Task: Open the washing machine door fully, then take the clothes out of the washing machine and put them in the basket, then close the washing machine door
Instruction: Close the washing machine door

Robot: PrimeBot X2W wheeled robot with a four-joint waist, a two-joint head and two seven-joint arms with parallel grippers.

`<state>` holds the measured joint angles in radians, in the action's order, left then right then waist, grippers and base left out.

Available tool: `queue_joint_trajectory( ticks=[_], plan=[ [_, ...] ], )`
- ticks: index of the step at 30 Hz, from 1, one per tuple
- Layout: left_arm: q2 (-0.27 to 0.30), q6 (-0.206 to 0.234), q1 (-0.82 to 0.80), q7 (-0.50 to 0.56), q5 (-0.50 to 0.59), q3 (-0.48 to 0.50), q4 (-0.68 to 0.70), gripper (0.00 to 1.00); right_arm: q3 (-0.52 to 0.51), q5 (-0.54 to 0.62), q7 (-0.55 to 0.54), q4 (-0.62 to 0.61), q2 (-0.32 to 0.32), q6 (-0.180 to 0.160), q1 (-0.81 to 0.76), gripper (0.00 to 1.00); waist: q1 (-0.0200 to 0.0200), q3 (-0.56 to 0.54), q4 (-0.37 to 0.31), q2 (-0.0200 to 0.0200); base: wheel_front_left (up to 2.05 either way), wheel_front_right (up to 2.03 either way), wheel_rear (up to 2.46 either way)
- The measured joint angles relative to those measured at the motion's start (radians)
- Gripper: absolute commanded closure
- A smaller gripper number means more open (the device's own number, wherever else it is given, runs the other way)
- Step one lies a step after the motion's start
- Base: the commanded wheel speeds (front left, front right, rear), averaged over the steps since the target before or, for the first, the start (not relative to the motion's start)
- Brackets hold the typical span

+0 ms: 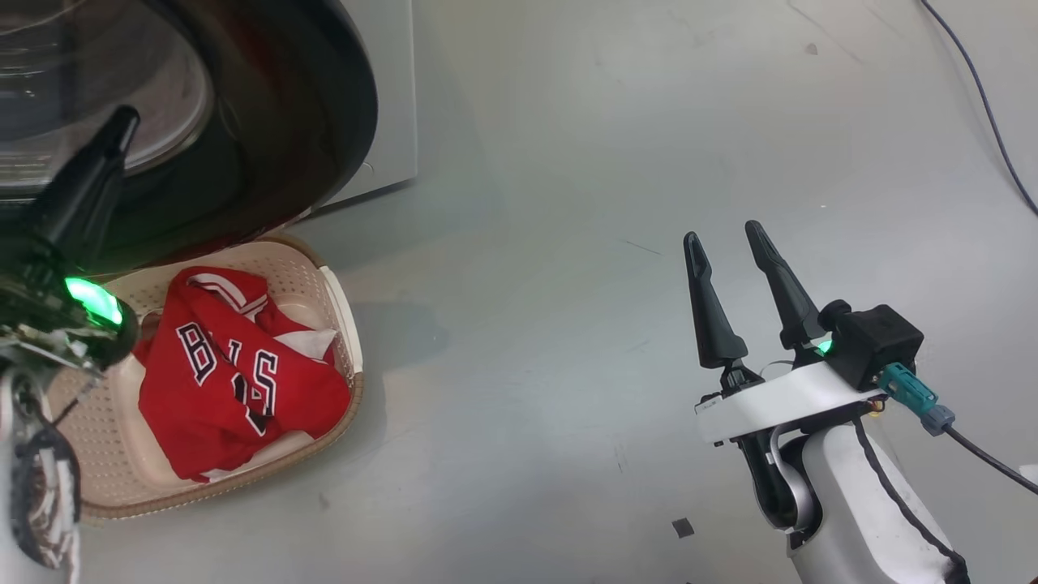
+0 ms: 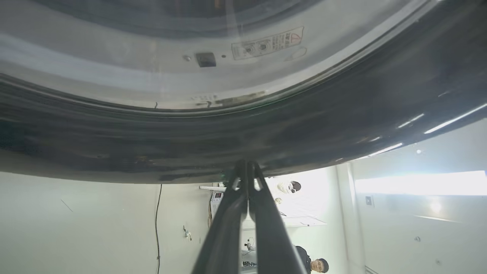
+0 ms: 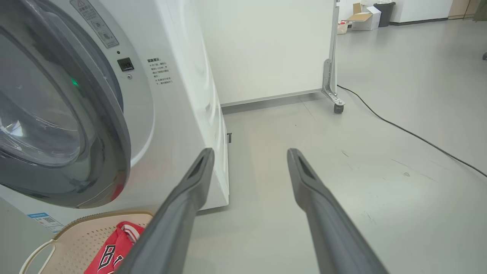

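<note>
Done: red jersey (image 1: 235, 365) in basket (image 1: 340, 316), near left | Remaining: washing machine door (image 1: 324, 122) ajar, I judge closing pending | left end effector (image 2: 246, 167) pinched closed, empty, tips at door rim | right end effector (image 1: 723, 234) spread wide, empty

The door (image 1: 268, 122) is cut off by the top and left edges in the head view. It hides the far end of the basket (image 1: 345, 324). The left end effector (image 1: 123, 126) is blurry, cut off at the left edge, and covers the basket's left rim. In its wrist view its tips are right by the door's rim, but touching or not is hard to tell. The sticker (image 2: 268, 42) on the washer (image 3: 179, 95) and the blue label (image 3: 43, 220) are too small to read. In the right wrist view the bottom edge cuts the basket, and a finger (image 3: 171, 213) hides some clothes (image 3: 112, 255).
</note>
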<state>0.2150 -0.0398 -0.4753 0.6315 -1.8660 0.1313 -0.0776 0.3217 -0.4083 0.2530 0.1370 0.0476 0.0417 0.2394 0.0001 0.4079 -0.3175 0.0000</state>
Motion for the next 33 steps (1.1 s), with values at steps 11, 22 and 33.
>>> queue_joint_trajectory(
  ticks=[11,22,33],
  plan=[
    [-0.116,-0.071,0.173,-0.018,-0.044,0.007,-0.027,0.24,-0.027,0.043,0.000,0.029,0.012,0.001,-0.004,0.00,0.0000,-0.050,0.086,0.0000,0.00,0.00,0.00],
    [-0.162,-0.081,0.263,-0.100,0.012,0.029,-0.040,0.00,-0.046,0.059,0.000,0.053,0.032,0.009,-0.051,0.00,0.0000,-0.113,0.174,0.0000,0.00,0.00,0.00],
    [-0.162,-0.081,0.270,-0.282,0.290,0.065,0.093,0.00,-0.046,0.076,0.000,0.064,0.032,0.010,-0.069,0.00,0.0000,-0.177,0.236,0.0000,0.00,0.00,0.00]
  ],
)
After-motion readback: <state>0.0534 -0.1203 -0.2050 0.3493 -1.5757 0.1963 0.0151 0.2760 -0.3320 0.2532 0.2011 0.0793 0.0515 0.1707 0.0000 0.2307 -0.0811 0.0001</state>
